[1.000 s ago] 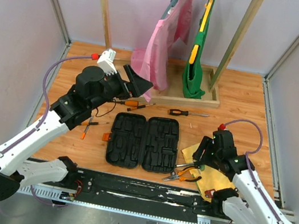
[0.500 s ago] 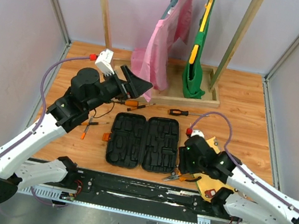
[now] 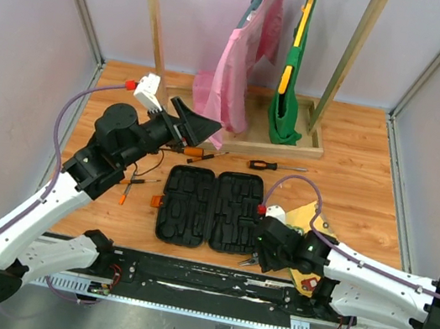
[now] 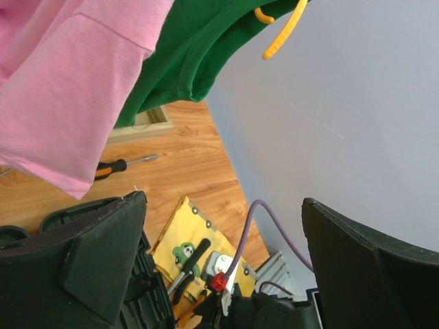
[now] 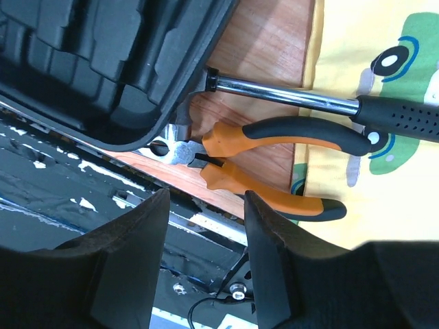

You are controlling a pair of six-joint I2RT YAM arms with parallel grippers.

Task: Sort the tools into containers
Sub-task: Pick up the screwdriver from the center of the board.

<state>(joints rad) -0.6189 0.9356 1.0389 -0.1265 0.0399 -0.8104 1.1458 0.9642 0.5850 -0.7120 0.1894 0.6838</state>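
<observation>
Orange-handled pliers (image 5: 274, 157) with black-tipped grips are seen lying just beside the open black tool case (image 3: 212, 210), handles on a yellow cloth (image 5: 343, 41). Only bare moulded slots are shown in both halves. The right gripper (image 5: 204, 205) is held spread above the pliers. The left gripper (image 4: 223, 202) is likewise spread, raised in the air.

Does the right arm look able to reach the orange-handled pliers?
Probably yes: the right end effector is open over the orange-handled pliers and nothing covers them, though the tool case lies close.
</observation>
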